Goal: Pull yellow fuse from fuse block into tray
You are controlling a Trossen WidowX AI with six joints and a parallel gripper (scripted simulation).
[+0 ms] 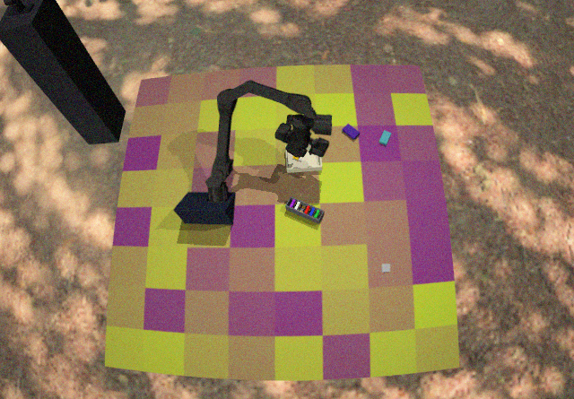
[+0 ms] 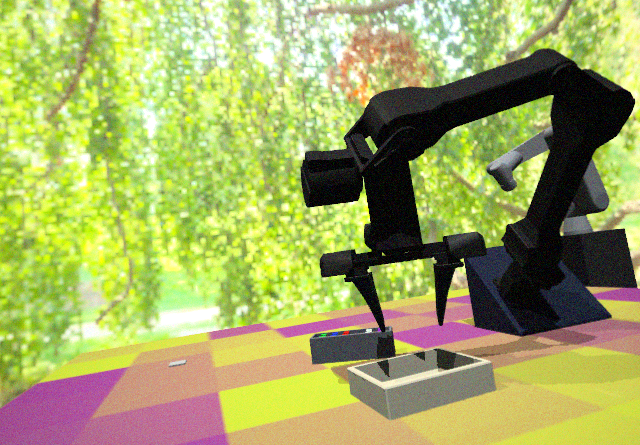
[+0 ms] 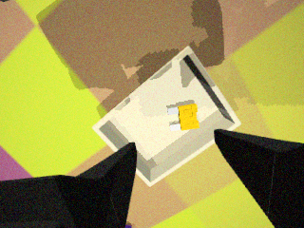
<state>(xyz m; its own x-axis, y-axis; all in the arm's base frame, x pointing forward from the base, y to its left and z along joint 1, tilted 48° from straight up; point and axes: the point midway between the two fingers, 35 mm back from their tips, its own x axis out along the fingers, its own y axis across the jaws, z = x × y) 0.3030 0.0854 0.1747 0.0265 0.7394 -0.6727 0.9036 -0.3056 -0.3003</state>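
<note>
The yellow fuse (image 3: 188, 117) is lying flat on the floor of the pale tray (image 3: 153, 175), its two metal blades pointing away from its body, while the gripper (image 3: 173, 159) is hanging above with its fingers spread wide and nothing between them. Judging by how things lie, the pull from the fuse block (image 1: 304, 210) and the drop are both done, and the task looks to be essentially complete; what is left, if anything, is for the arm (image 2: 465, 94) to be lifting clear without brushing anything. In the exterior view one fingertip (image 2: 379, 321) is lining up with the top corner of the block, though the top view is showing the block sitting well apart from the tray, so that overlap is most likely only a matter of angle. The remaining fuses (image 1: 306, 208) are standing in a colored row in the block. A purple piece (image 1: 351, 131) and a teal piece (image 1: 385, 137) are lying on the checkered mat (image 1: 296, 311) beyond the tray, and a small grey square (image 1: 386, 267) is sitting far off; none appears to be blocking a straight rise.
</note>
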